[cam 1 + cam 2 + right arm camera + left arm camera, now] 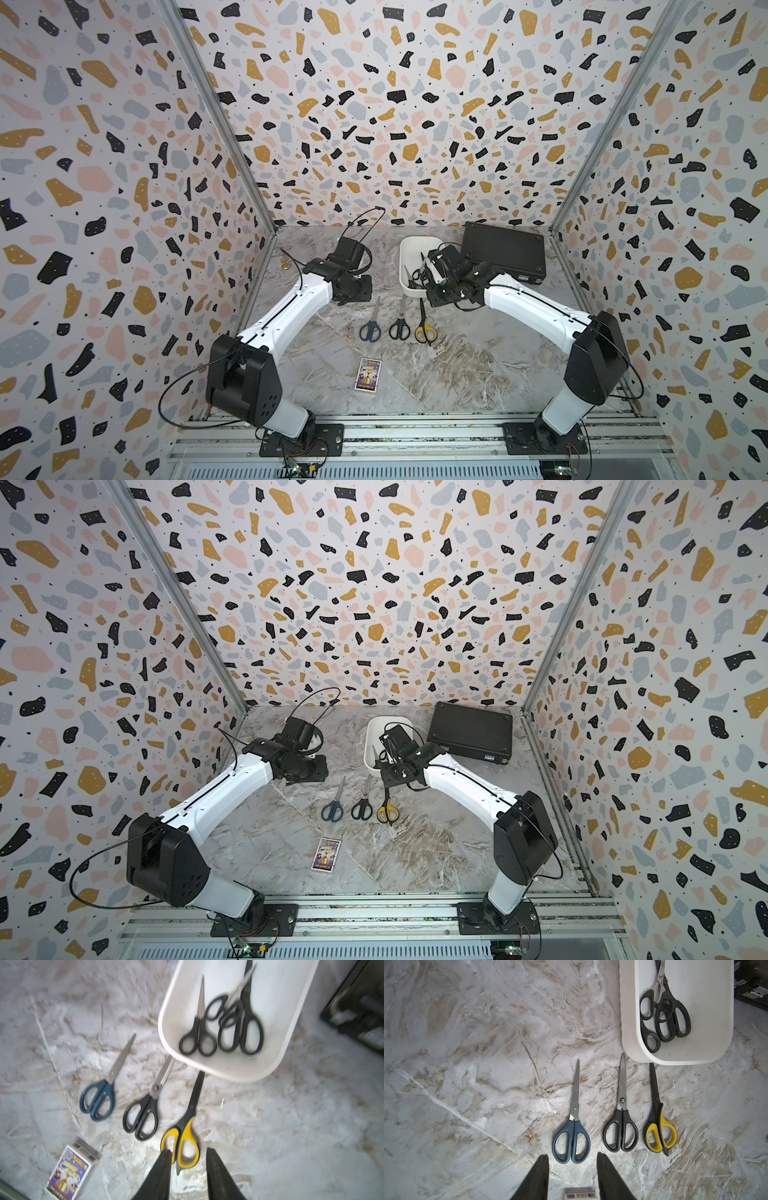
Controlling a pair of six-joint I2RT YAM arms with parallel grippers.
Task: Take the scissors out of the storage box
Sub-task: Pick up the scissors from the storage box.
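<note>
Right gripper: jaws spread, nothing pinched; in its wrist view the handle loops of the yellow-and-black scissors show between the fingers, and contact cannot be judged because that view is blurred. Left gripper: jaws likewise spread and empty, poised above the handle end of the dark blue scissors. Three pairs lie flat on the marble table in a row — dark blue, black scissors, then yellow-and-black. Their long axes run near parallel, with handles toward the arm bases and blades toward the back wall. The yellow-and-black pair's tip reaches the near wall of the storage box; the black pair's tip ends just beside the box's near corner. The box, a white tub, sits on the right arm's side of the table with its long axis running front to back. It holds three black-handled pairs, all with handles at the near end and blades toward the far end. These are a slim black pair along one wall, a large black pair, and a small black pair lying across the large one. A flat black case lies beside the box at the back right. A printed packet lies well forward of the row.
</note>
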